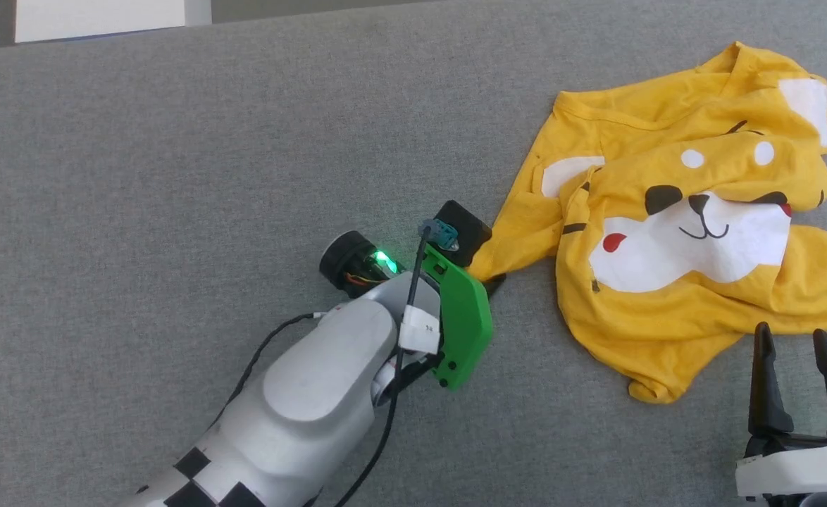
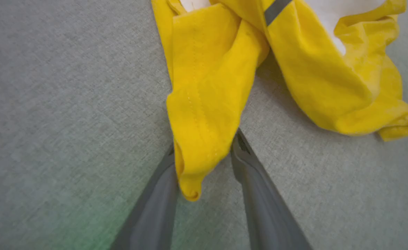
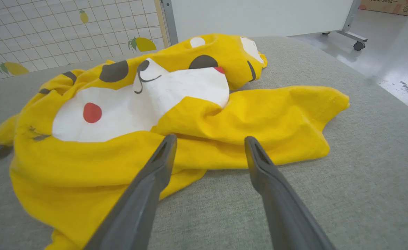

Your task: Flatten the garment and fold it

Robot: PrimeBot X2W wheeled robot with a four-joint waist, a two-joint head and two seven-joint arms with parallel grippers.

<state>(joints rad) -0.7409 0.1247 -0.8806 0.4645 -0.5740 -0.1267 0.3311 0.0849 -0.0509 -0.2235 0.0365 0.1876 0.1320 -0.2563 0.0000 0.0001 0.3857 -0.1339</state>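
The garment [image 1: 667, 310], a yellow T-shirt with a white cartoon face print, lies crumpled on the grey table at the right of the head view. Its lower left corner is drawn out into a point toward my left gripper [image 1: 487, 278]. In the left wrist view that yellow corner [image 2: 204, 86] sits between the two fingers, which close in on it from both sides; my left gripper [image 2: 204, 146] is not yet shut on it. My right gripper [image 1: 790, 331] stands open just in front of the shirt's near hem. In its wrist view the garment [image 3: 259, 114] lies beyond the open right gripper [image 3: 211, 139], whose fingers hold nothing.
The grey cloth-covered table [image 1: 174, 176] stretches wide to the left of the shirt. Its right edge [image 3: 381, 93] drops to a shiny floor, where a white wheeled panel [image 3: 259, 17] stands. A tiled wall with lemon prints [image 3: 68, 34] is behind.
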